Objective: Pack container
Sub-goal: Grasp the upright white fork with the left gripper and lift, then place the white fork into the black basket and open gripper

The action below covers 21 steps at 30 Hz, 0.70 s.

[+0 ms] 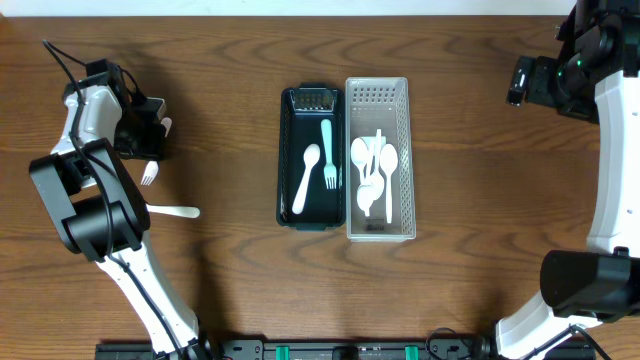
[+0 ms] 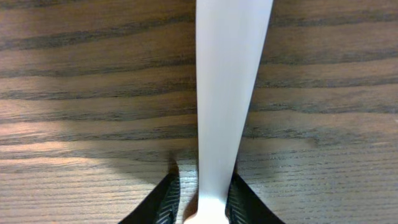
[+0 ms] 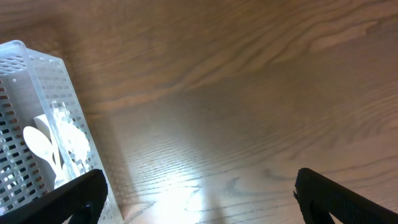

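Noted left arm folded at the 9 o'clock edge, wrist reaching toward 11 o'clock. Found left gripper pinched narrowly on a white handle, fingers on either side. Noted right arm extended along 3 o'clock, wrist at 2 o'clock. Found right gripper spread wide, its fingers at 7 and 5 o'clock of the wrist view.
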{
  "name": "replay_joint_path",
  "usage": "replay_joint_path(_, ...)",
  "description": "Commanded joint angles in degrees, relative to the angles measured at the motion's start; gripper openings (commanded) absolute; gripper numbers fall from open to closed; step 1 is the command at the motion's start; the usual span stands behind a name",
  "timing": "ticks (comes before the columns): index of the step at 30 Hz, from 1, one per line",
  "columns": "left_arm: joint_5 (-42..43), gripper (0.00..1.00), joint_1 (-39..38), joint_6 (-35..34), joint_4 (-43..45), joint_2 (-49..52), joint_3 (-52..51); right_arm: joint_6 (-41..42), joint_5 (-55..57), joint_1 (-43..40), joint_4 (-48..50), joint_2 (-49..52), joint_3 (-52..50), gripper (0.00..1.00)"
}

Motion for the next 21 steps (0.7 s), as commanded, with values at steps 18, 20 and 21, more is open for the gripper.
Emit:
replay_joint_path(18,-1.4,0.06,-16.3,-12.7,-7.8,-24.9,3.5,-0.1,0.6,-0.5,-0.2,0.0,-0.2,0.99)
replay_joint_path(20,-1.4,0.06,-20.6,-16.3,-8.2,-29.3,3.5,-0.5,0.6,-0.5,-0.2,0.0,-0.2,0.99)
replay_joint_path(21,-1.4,0.05,-22.8,-18.3,-8.2,-31.1,3.5,-0.5,0.6,-0.5,-0.2,0.0,-0.2,0.99)
